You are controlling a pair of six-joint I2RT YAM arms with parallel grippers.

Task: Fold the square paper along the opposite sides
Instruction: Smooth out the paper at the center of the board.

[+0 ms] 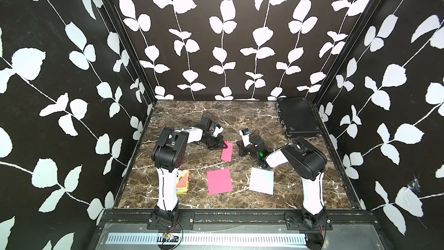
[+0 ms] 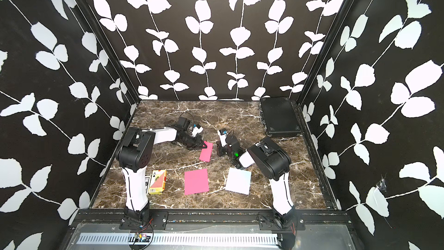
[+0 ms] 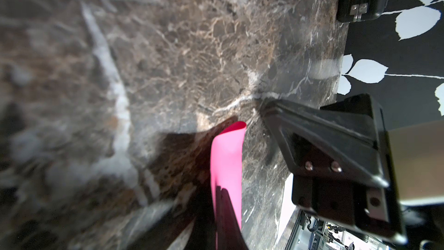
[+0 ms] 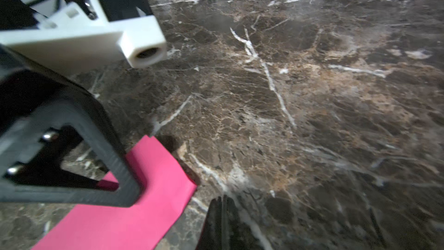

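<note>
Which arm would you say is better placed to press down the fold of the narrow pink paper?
Left. The left claw, shut, lies on the folded pink paper; the right claw, also shut, is beside it over the marble tabletop.

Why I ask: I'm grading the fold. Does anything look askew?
The folded pink paper is not flat: its far end is under the shut left pincer and curls up off the table.
</note>
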